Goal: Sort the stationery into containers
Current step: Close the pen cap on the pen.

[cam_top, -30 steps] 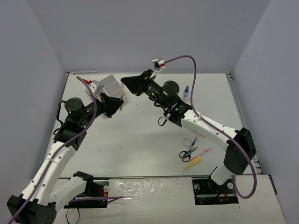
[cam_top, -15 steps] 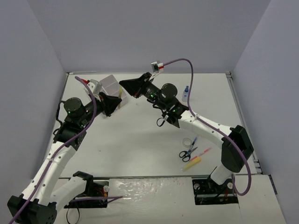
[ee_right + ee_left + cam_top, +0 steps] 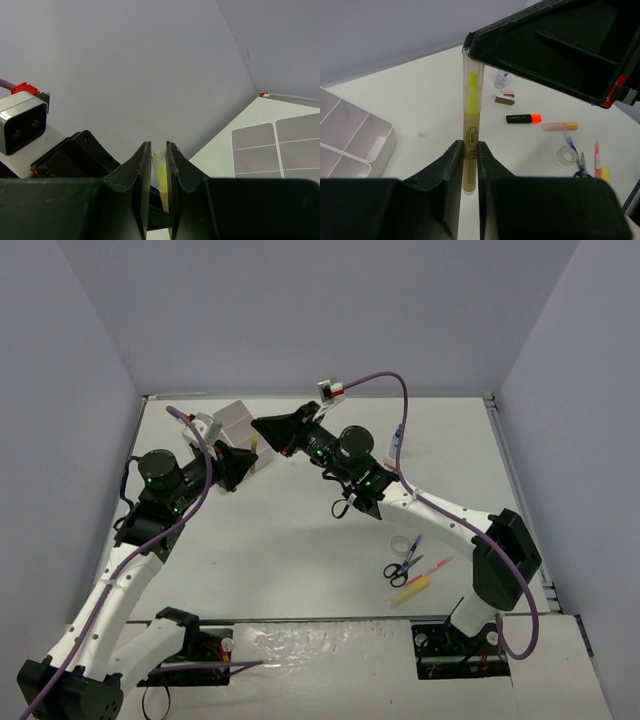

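The yellow highlighter [image 3: 470, 145] is off the table, standing nearly upright in mid-air at the centre of the left wrist view. Your left gripper [image 3: 469, 150] pinches its lower barrel, jaws drawn in tight against it. Its capped top runs up into your right gripper [image 3: 158, 150], whose jaws are also narrow and seem to press on both sides of the tip. This looks like a hand-over, with both arms meeting in the upper middle of the overhead view, just right of the white tray [image 3: 238, 420]. Holding it by opposite ends leaves each arm room to let go without knocking the other. Judge which grip is firm before you release either one. The other pieces lie on the table at the right of the left wrist view (orange-black highlighter [image 3: 522, 118], tape roll [image 3: 565, 155], eraser [image 3: 504, 97]), well apart from the tray [image 3: 385, 137].
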Robot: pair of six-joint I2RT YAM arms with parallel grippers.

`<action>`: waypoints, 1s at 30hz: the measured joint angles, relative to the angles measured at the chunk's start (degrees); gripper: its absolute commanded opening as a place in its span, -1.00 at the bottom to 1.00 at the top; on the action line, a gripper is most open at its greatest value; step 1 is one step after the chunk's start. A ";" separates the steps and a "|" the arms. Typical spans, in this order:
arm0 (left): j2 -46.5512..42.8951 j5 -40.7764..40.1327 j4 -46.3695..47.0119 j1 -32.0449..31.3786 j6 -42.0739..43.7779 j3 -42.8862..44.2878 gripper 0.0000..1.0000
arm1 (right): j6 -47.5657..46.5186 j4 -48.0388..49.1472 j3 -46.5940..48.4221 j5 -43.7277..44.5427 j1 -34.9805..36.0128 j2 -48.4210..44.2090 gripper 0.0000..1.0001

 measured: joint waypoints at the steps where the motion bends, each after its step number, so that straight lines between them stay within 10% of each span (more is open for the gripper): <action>1: 0.04 0.01 0.00 0.12 0.57 0.00 -1.00 | -0.32 0.04 0.09 0.58 0.37 0.11 -1.00; 30: 1.51 0.78 -3.43 3.60 7.18 0.00 -1.00 | -4.07 -2.20 1.39 10.66 4.26 3.27 -1.00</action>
